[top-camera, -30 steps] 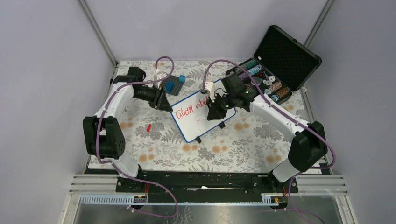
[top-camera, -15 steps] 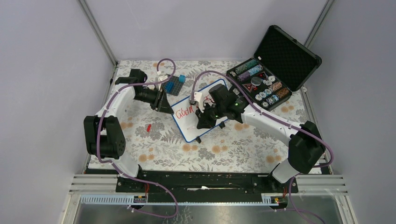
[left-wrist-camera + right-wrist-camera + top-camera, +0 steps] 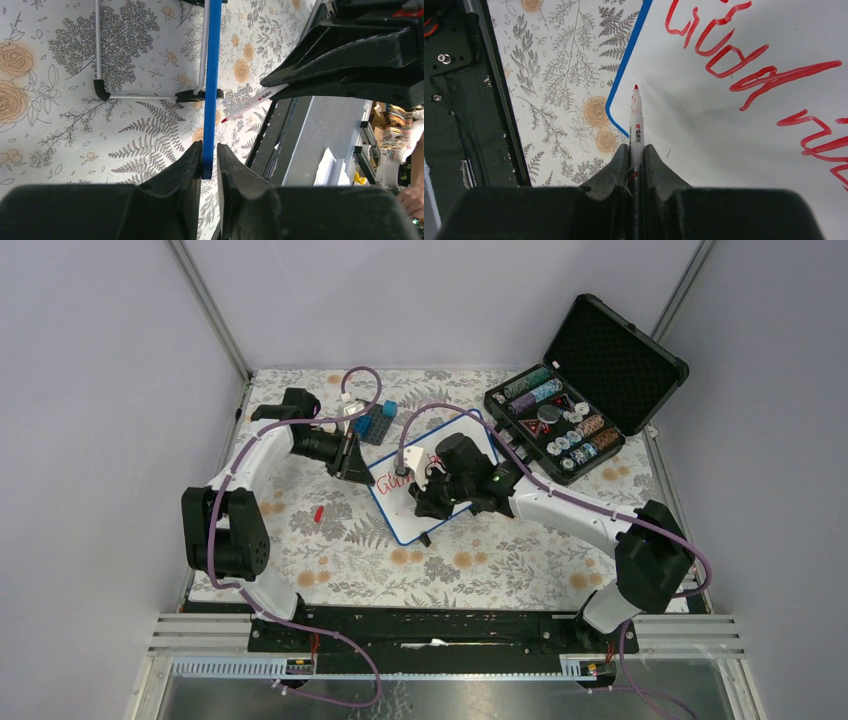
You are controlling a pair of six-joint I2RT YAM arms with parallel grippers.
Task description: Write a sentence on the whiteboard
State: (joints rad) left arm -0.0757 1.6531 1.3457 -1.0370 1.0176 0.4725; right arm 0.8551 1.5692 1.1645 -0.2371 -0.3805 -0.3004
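Small red piece (image 3: 318, 512): lies alone on the floral tablecloth (image 3: 330, 570), left of the board.

Left gripper (image 3: 352, 462): fingers closed on the blue rim at the left end of the whiteboard (image 3: 397, 515). The left wrist view shows the rim (image 3: 212, 75) edge-on between the two fingertips.

Dark studded baseplate (image 3: 370, 427): behind that gripper, carrying a blue block (image 3: 389, 408).

Whiteboard: mid-table, propped on a wire stand (image 3: 145, 97) with black feet.

Sentence (image 3: 784, 76): red lettering on the upper part of the board, largely hidden under the right arm from above.

Right gripper (image 3: 425, 495): over the board's lower left area, clamped on a red marker (image 3: 636, 125). The tip points at bare white just inside the rim. Contact cannot be confirmed.

Open black case (image 3: 610, 350): far right, holding poker chips (image 3: 560, 435).
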